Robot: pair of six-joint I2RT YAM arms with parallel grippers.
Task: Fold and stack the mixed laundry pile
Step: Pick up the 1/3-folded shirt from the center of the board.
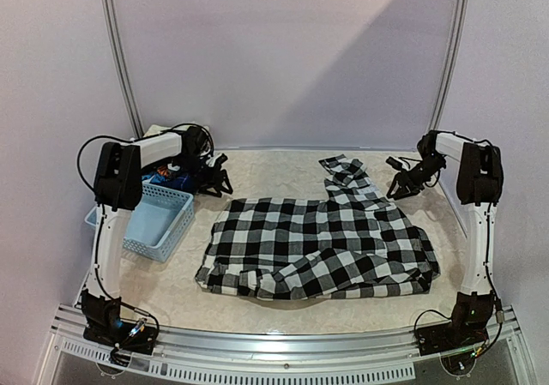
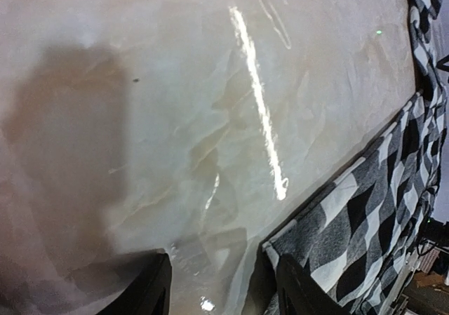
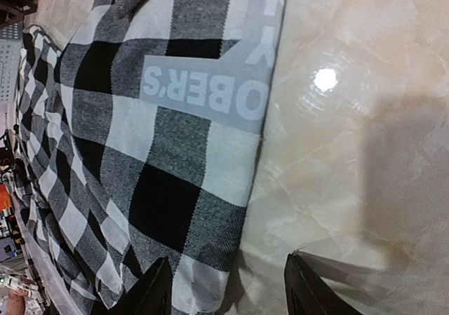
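The shirt [image 1: 317, 248] lies flat in the mid of the table [image 1: 274, 164], near the basket [image 1: 150, 218]. L gripper [image 2: 221, 287] & R gripper [image 3: 224, 287]: jaws part open, both hold nothing.

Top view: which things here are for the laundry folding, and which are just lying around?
For the job:
checked shirt, spread out on the table
blue printed cloth, peeking out at the far end of the basket

Just lying about:
the light blue basket itself
the table, which only holds everything
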